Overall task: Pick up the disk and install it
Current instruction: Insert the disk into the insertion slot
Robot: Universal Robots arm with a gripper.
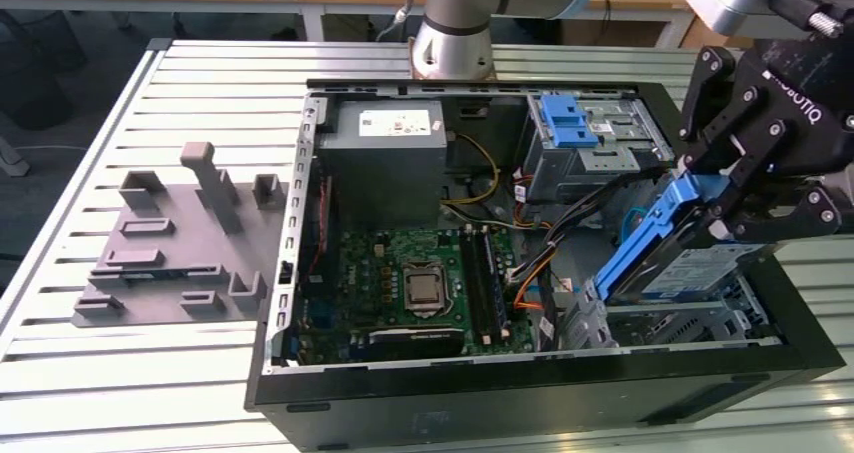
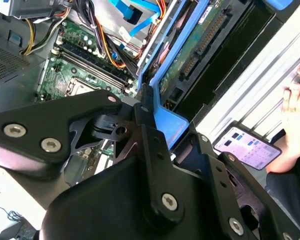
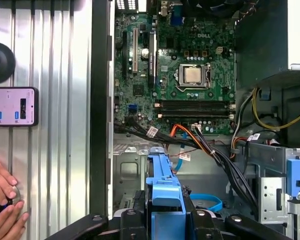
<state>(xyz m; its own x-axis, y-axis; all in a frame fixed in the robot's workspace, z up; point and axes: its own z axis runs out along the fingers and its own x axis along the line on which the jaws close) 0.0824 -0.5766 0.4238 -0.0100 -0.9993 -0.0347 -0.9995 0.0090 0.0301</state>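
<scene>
Where the arm leans over the open computer case, the gripper is clamped on the disk, with its fingers on either side of the blue bracket's upper end. The disk hangs steeply tilted at the case's near corner on the exterior view's right, its lower end toward the drive bay beside the motherboard. A grey fixture lies on the slatted table at the exterior view's left. A person's hand rests near a phone.
</scene>
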